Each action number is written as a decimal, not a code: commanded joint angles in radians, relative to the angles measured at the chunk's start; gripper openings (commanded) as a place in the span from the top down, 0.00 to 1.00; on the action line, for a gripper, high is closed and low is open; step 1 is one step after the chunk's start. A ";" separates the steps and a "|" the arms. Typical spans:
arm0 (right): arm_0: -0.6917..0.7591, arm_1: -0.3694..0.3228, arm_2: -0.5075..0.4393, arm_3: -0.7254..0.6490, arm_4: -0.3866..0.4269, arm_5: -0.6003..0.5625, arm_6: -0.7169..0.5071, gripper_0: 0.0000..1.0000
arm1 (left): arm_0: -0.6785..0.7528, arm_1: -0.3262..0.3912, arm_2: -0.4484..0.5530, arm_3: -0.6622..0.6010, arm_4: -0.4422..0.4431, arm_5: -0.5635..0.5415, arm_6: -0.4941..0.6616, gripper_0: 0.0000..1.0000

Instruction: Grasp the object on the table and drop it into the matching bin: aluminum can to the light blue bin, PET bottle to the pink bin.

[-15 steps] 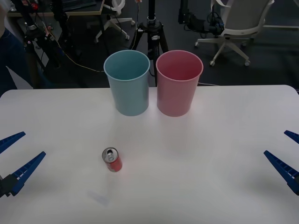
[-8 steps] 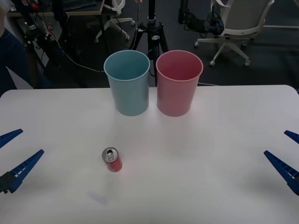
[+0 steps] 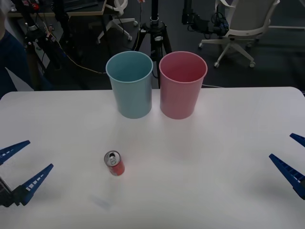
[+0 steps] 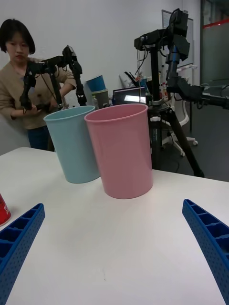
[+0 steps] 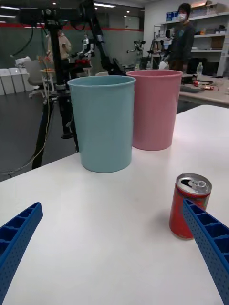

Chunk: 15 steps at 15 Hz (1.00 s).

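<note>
A small red aluminum can (image 3: 115, 163) with a silver pull-tab top stands upright on the white table (image 3: 200, 157), left of centre; the left wrist view has the can (image 5: 187, 206) close ahead, partly behind one finger. At the table's far edge the light blue bin (image 3: 130, 84) and the pink bin (image 3: 182, 84) stand side by side. My left gripper (image 3: 19, 164) is open at the near left, some way left of the can. Over at the right edge my right gripper (image 3: 291, 157) is open, with nothing between its fingers.
Beyond the table stand a black tripod (image 3: 155, 28), an office chair (image 3: 240, 24) and cables on a dark floor. The can's red edge (image 4: 3, 209) and both bins appear in the right wrist view.
My left gripper has moved down a little and turned slightly. The right gripper, the can and both bins have not moved.
</note>
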 commanded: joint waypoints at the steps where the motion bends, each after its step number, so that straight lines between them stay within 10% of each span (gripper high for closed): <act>1: 0.000 0.000 0.000 0.000 0.000 0.000 0.000 0.00 | -0.004 0.057 -0.091 0.072 0.045 -0.001 -0.073 0.00; 15: 0.000 0.000 0.000 0.000 0.000 0.000 0.000 0.00 | -0.231 0.161 -0.533 0.456 0.261 -0.052 -0.452 0.00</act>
